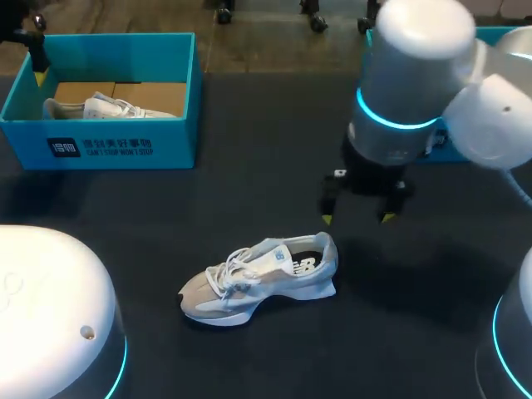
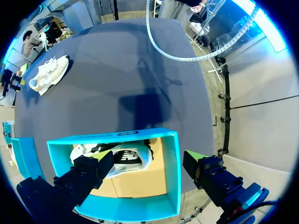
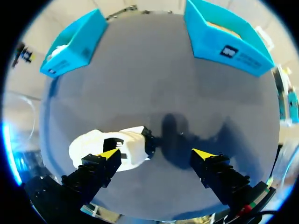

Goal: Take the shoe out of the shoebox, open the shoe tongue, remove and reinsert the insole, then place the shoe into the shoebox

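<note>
Right gripper (image 1: pixel 356 218) released beside shoe (image 1: pixel 259 278); left gripper (image 2: pixel 149 158) released, seemingly above shoebox (image 2: pixel 172 177) rim

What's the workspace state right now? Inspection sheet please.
Surface: dark matte table.
Job's things: loose shoe upright on its sole mid-table; open shoebox at far left, holding a boxed shoe.
Clutter: second teal box at far right, partly behind the right arm.
Grippers: left gripper over the shoebox, fingers open; right gripper by the loose shoe's heel, fingers open, touching nothing.
Cables: pale hose arcs ahead of the left gripper over the table's far end; contact cannot be told.
Surroundings: people beyond the table.
</note>
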Available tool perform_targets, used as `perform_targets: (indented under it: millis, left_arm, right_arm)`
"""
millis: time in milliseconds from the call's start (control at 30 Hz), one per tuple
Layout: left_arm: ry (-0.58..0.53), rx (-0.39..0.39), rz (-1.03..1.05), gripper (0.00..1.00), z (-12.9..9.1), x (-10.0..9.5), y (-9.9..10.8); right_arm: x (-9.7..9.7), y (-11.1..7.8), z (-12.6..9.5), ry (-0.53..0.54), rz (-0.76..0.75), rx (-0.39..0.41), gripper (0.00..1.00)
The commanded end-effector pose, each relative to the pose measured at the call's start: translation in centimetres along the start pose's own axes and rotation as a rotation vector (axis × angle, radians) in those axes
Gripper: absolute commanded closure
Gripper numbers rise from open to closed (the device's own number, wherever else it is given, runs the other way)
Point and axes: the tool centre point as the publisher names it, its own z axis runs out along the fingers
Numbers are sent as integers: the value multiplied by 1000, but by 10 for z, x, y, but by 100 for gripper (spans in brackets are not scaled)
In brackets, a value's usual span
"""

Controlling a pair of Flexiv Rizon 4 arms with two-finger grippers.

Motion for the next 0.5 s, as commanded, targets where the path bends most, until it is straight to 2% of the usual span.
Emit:
perform_targets:
  millis: [33, 67, 400, 500]
  left_arm:
    - [2, -2, 1, 0, 0, 0, -1]
    - [2, -2, 1, 0, 0, 0, -1]
    - [2, -2, 1, 0, 0, 0, -1]
    - [2, -2, 1, 0, 0, 0, -1]
  right_arm:
    - [-41, -8, -9, 509, -522, -49, 0]
    - [-46, -7, -5, 517, -536, 37, 0]
    - [-46, -7, -5, 517, -536, 37, 0]
    - [-53, -8, 11, 667, -753, -2, 0]
